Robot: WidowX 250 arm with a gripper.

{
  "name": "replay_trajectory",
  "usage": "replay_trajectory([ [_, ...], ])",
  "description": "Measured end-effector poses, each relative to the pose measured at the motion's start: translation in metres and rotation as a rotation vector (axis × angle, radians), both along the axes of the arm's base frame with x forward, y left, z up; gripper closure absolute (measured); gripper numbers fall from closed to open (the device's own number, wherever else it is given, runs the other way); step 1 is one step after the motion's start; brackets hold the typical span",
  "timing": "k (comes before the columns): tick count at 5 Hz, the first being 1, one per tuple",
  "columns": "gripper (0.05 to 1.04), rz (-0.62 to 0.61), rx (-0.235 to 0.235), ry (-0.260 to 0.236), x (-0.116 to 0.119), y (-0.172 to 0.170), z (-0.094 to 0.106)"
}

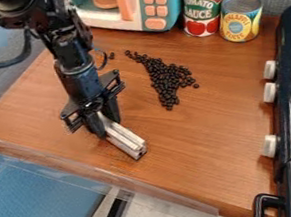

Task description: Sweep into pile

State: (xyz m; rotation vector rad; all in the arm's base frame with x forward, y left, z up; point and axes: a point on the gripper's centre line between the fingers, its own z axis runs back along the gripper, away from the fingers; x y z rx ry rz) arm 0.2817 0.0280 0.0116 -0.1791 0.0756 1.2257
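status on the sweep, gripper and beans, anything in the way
Gripper shut on metal bar, over the counter's near left. Black beans in a loose, elongated pile beyond it, a few strays. Nothing between bar and pile.

At approx. 1 o'clock in cam. view, the red can (202, 6) has two words which can be read: "TOMATO" on the upper line and, directly under it, "SAUCE". The upper is in light caps on a dark green part of the label, the lower in dark caps on a light part.

Between 1 and 2 o'clock, near the red can and at its 4 o'clock side, is the yellow-and-blue can (241, 18). Its upper txt, bent like an arch, reads "PINEAPPLE", in caps also. Below this, at the bottom of same label, stands one more word w/ letters of abt. the same size, but it is too unclear for me to read w/ certainty.
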Motion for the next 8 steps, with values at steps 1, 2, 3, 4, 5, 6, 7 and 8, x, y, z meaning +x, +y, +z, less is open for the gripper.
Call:
replay_trajectory([
  [1,0.712,0.071,-0.024,0.044,0.012,0.008,-0.002],
  [2,0.712,0.111,-0.03,0.015,0.041,0.015,-0.001],
  [3,0.712,0.122,-0.028,0.002,0.052,0.018,0.0],
  [4,0.712,0.133,-0.031,-0.004,0.062,0.02,-0.001],
  [5,0.712,0.138,-0.036,-0.008,0.064,0.019,0.0],
  [6,0.712,0.154,-0.053,-0.002,0.064,0.018,0.003],
  [7,0.712,0.144,-0.101,-0.006,0.058,0.024,0.017],
  [8,0.712,0.142,-0.18,-0.073,0.047,0.035,0.07],
])
